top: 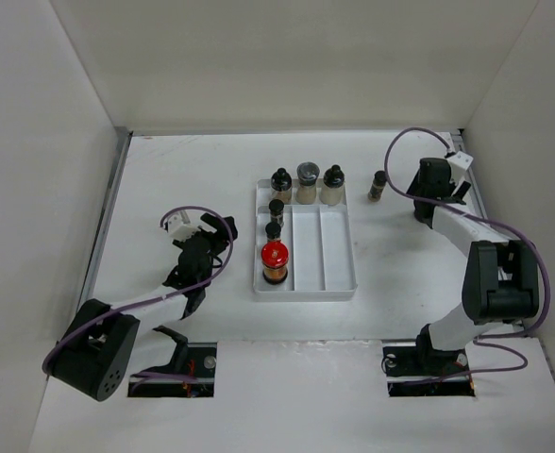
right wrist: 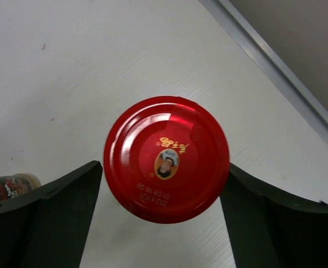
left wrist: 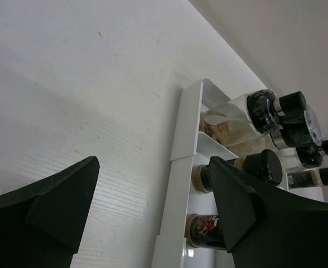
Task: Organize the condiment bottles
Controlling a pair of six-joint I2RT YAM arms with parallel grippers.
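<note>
A red-capped jar (right wrist: 167,159) stands on the table at the far right, seen from straight above, with my right gripper (right wrist: 161,173) open and one finger close on each side of its cap. In the top view that gripper (top: 432,193) hides the jar. A slim dark vial (top: 378,183) stands just left of it, outside the white tray (top: 339,264). Across the tray's far end stand two black-capped shakers (top: 280,182) (top: 332,184) and a grey-lidded jar (top: 307,182). The left compartment holds two vials (top: 277,209) and another red-capped jar (top: 275,260). My left gripper (top: 205,253) hangs open and empty left of the tray.
A metal rail (right wrist: 275,72) runs along the table's right edge close behind the jar. White walls enclose the table on three sides. In the left wrist view the tray's long wall (left wrist: 178,167) lies between my fingers and the bottles.
</note>
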